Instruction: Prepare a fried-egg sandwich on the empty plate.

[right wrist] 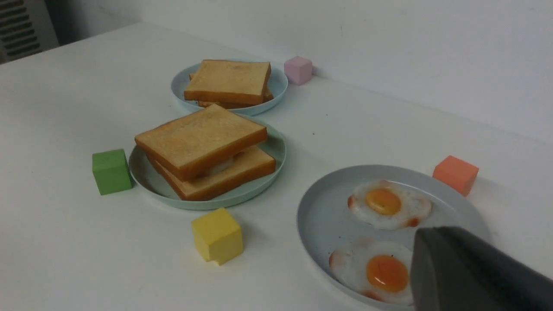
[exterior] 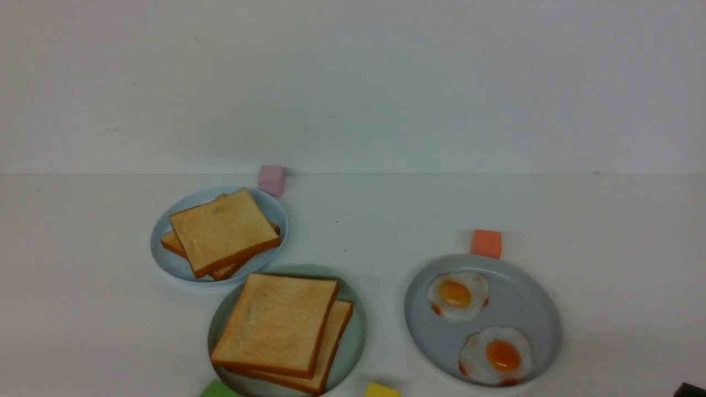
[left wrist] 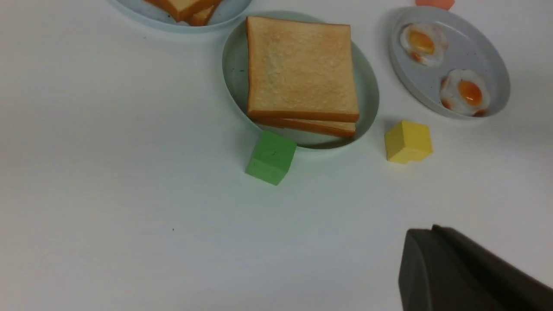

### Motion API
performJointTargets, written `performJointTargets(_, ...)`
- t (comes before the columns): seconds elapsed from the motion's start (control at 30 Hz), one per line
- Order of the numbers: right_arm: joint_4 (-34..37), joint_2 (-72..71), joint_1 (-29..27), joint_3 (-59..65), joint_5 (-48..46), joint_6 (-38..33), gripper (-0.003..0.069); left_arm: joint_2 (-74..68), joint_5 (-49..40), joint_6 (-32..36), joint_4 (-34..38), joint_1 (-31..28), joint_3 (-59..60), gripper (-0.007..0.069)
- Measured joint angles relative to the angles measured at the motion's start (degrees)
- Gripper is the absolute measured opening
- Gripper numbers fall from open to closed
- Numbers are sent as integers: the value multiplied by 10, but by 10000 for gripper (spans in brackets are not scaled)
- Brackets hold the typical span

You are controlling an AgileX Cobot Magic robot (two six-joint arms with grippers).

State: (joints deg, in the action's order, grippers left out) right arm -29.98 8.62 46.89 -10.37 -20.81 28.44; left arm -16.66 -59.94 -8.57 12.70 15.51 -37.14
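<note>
The fried-egg sandwich (exterior: 278, 325) lies flat on the mint-green plate (exterior: 356, 344), in the near middle of the white table (exterior: 83, 309). It is two square toast slices, one on top of the other, so no side is longer than the others. A bit of white egg (right wrist: 221, 164) peeks out between them in the right wrist view. The top slice is turned a little, so the bottom slice sticks out toward the robot's right. A green block (exterior: 218, 389) sits just beside the plate's near left rim, and a yellow block (exterior: 380, 390) sits near its right. Behind and to the left is a light-blue plate (exterior: 165, 259) with more toast (exterior: 223, 231) (a pink block (exterior: 271, 180) sits by its far rim). To the right, a grey-blue plate (exterior: 529, 303) holds two fried eggs (exterior: 458, 295), with an orange block (exterior: 486, 243) at its far edge. The left gripper (left wrist: 466, 272) and right gripper (right wrist: 471, 272) are both clenched, holding nothing, well apart from the sandwich.
</note>
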Motion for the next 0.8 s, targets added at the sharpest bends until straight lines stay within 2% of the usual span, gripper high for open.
performJointTargets(0.27, 0, 0, 0, 0, 0, 7, 8, 0, 27, 1, -84, 0, 6, -13)
performJointTargets(0.33, 0, 0, 0, 0, 0, 9, 9, 6, 60, -9, -113, -5, 22, -13)
performJointTargets(0.53, 0, 0, 0, 0, 0, 10, 15, 102, 258, -129, -237, -74, 163, -13)
performJointTargets(0.67, 0, 0, 0, 0, 0, 11, 18, 164, 329, -151, -248, -99, 271, -13)
performJointTargets(0.8, 0, 0, 0, 0, 0, 11, 21, 173, 361, -103, -220, -100, 348, -13)
